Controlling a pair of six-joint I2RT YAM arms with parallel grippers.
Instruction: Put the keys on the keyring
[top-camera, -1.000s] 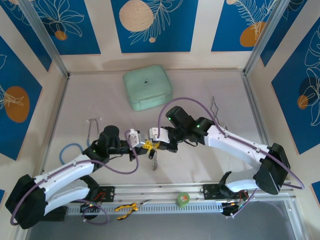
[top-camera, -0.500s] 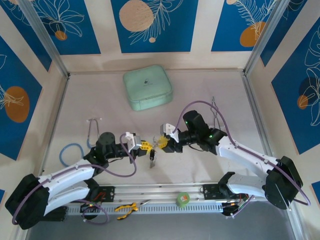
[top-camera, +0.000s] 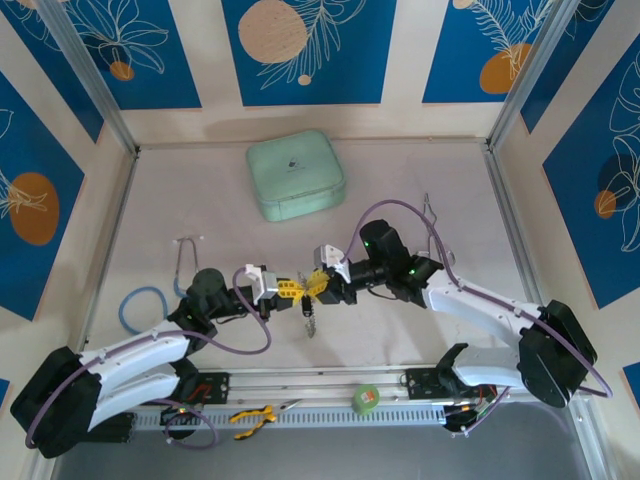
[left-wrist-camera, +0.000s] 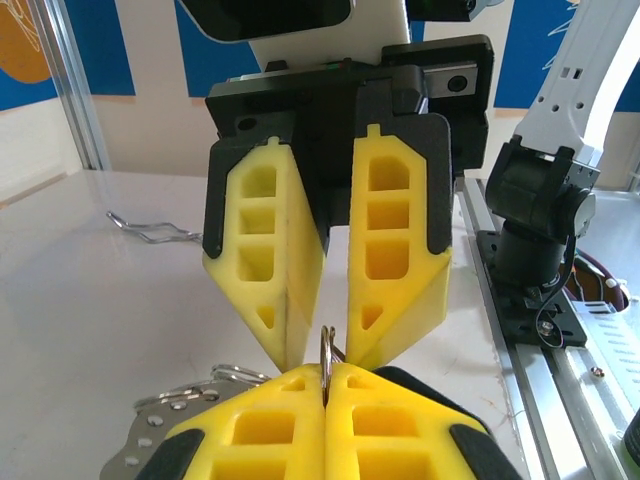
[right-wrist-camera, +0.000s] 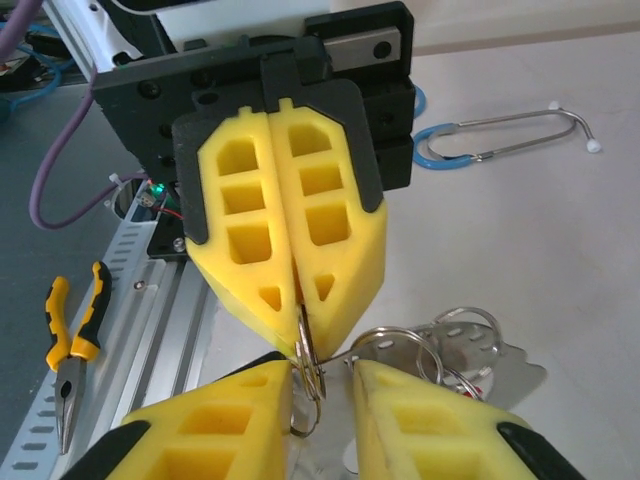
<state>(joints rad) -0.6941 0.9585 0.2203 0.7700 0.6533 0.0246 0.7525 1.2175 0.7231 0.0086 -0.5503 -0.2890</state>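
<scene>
Top external view is showing the 2 grippers, the left gripper (top-camera: 287, 290) and the right gripper (top-camera: 320, 285), meeting tip to tip above the table (top-camera: 200, 200), with a perforated metal piece dangling beneath them. From the left wrist view, the left fingers (left-wrist-camera: 270, 425) are pressing together on the thin wire of the keyring (left-wrist-camera: 326, 350), holding it upright in the air. The right fingers (right-wrist-camera: 440, 420) are standing apart, straddling that same wire without pinching it. Some smaller rings (right-wrist-camera: 400, 345) and a flat perforated metal piece (right-wrist-camera: 490, 362) are hanging just beside; I cannot tell which of these are the keys. To my eye, the threading step is only beginning. Next, the right gripper is going to need to close on 1 key or its ring and work it onto the loop while the left is steadying the wire.
</scene>
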